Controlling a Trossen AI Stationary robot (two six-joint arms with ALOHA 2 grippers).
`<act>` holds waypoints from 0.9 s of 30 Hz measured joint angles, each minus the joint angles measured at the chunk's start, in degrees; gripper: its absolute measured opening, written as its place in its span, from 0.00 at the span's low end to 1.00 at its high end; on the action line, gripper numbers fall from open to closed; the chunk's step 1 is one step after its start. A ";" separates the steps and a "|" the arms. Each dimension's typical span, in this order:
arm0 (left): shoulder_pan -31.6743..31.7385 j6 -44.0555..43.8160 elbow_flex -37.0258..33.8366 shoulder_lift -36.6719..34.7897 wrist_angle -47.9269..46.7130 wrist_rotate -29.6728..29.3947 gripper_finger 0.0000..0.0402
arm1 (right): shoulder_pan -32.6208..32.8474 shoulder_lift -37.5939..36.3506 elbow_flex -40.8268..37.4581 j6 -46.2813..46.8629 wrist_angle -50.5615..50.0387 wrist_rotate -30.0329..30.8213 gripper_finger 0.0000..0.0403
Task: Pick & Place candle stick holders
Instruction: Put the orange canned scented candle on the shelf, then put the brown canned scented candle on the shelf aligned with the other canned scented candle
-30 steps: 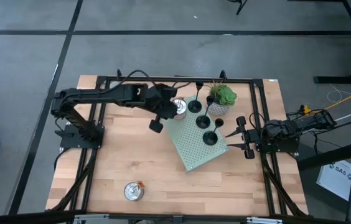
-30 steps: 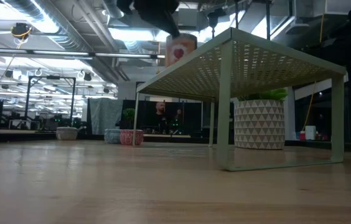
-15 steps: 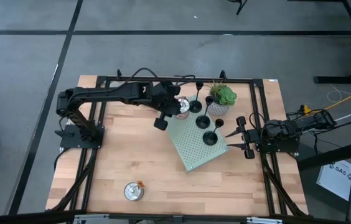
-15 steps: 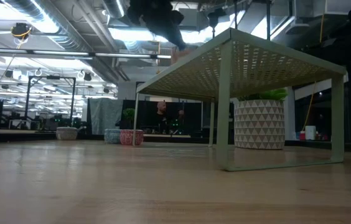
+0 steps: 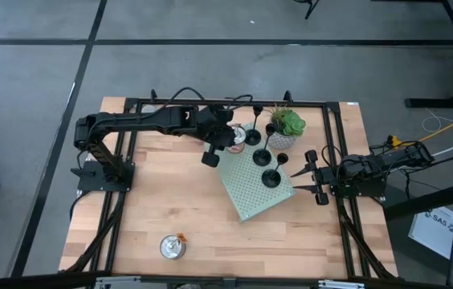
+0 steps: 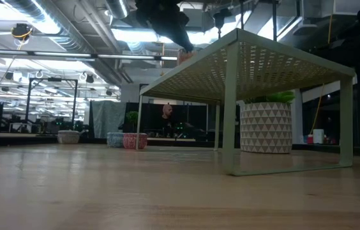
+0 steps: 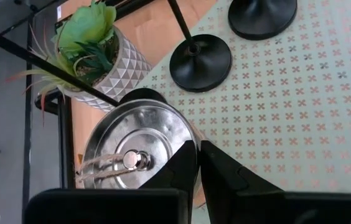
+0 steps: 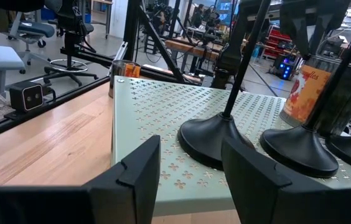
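The 3 candle stick holders (image 5: 260,156) stand upright on the pale green perforated shelf (image 5: 252,189), left of the potted plant (image 5: 284,128). The left gripper (image 5: 220,143), fingers pressed together, pushes against the side of a silver tin (image 7: 135,152) at the shelf's far-left corner. The right gripper (image 5: 311,178) waits spread at the shelf's right edge.
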 joint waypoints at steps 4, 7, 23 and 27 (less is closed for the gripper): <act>0.00 -2.58 -0.03 -0.20 -0.10 -0.02 0.04 | -0.01 0.01 -0.01 0.01 -0.01 0.00 0.43; 0.00 -2.85 -0.07 -0.33 -0.35 -0.14 0.06 | 0.01 -0.01 -0.01 -0.01 -0.01 0.00 0.43; -2.05 -5.92 0.66 -3.62 -0.68 -5.67 0.31 | -0.02 0.01 0.00 0.02 -0.01 0.00 0.43; -3.82 -6.17 0.66 -6.47 -1.39 -9.32 0.31 | -0.02 0.02 -0.01 0.00 -0.01 0.00 0.43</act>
